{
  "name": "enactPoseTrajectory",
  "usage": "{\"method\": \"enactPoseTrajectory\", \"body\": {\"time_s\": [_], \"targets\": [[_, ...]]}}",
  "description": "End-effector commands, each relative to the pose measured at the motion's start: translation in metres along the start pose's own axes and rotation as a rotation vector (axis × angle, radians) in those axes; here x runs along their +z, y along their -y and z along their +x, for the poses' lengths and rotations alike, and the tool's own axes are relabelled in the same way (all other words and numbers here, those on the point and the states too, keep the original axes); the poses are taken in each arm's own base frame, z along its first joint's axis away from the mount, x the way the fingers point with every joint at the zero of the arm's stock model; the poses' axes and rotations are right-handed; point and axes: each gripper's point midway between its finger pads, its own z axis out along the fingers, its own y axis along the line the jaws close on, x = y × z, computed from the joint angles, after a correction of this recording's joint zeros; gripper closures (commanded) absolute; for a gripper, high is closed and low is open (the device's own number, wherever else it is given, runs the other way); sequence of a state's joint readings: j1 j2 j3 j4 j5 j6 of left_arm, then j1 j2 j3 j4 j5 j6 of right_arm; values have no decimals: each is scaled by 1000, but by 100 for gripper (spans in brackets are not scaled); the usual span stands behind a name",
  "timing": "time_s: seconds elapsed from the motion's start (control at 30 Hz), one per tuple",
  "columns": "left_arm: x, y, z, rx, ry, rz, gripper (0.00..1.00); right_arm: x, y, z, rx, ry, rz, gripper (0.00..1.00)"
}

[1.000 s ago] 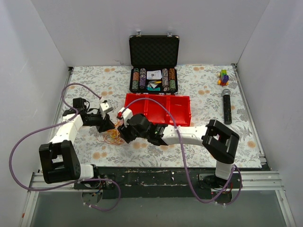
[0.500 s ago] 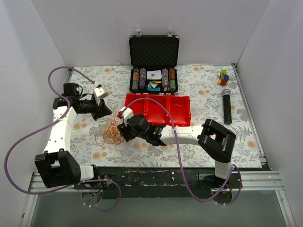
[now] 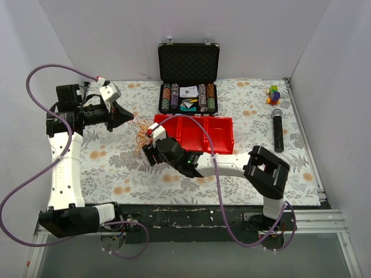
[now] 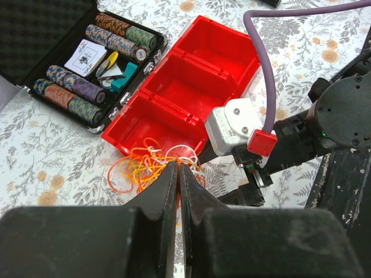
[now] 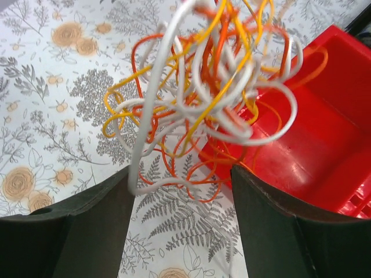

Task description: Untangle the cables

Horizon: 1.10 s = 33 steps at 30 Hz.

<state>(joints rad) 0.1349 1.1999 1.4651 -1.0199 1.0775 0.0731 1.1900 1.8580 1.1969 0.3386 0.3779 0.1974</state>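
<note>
Table (image 3: 116, 168): flowered cloth, walled on three sides.

Bin (image 3: 217, 133): red, with compartments, mid-table, just near of the case.

Case (image 3: 189, 63): black, at the far edge, lid standing open, rows of chips and a card deck inside.

Mic (image 3: 277, 130): black, lying at the right side with its head toward the far edge.

My left claw (image 3: 123, 116): raised over the far-left part of the table and pointing right. It is clenched, fingertips pressed together. In my left wrist view the tangle sits right at the tips and strands run up into them, so I take it to be grasping the cables.

My right claw (image 5: 179, 174): reaching left past the bin's near-left corner. It is released, fingers spread wide. The tangle hangs between and beyond them without touching either pad.

Cables (image 3: 142, 139): one loose knot of orange, yellow and white loops. It hangs off the table at the bin's left end, partly over the bin's rim, between my two claws.

Blocks (image 3: 273, 94): a small coloured stack at the far-right corner, just far of the mic.
</note>
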Motion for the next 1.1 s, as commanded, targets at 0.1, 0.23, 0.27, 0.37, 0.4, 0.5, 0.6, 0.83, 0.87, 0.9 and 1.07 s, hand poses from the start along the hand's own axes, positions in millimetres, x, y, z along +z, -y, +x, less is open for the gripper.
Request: {"method": "enactPoseTrajectory", "body": {"time_s": [0.1,0.23,0.27,0.37,0.4,0.5,0.6,0.83,0.87,0.9,1.07], "targets": [[-11,29,-21,-34,-1,119,100,-15,17,-94,43,251,112,27],[-17,32,-34,-15,-1,110,100,-40,38,-111,56,330,201,28],[-19,33,-36,14,0,102,100,-46,40,-112,51,346,193,29],[-21,36,-41,41,16,106,100,-58,34,-113,34,382,126,28],[-21,38,-44,35,28,115,100,-56,32,-111,20,378,113,28],[-21,42,-57,0,67,146,100,-44,19,-111,-6,366,60,28],[-22,47,-62,-1,86,161,100,-34,3,-111,5,357,-12,28],[-22,50,-63,10,91,167,100,-24,-36,-109,17,331,-191,34],[-22,49,-62,7,89,166,100,-26,-39,-110,27,330,-207,37],[-21,48,-61,9,89,164,100,-28,-43,-109,36,327,-227,43],[-17,41,-52,12,76,143,100,-42,-37,-95,37,283,-189,87]]}}
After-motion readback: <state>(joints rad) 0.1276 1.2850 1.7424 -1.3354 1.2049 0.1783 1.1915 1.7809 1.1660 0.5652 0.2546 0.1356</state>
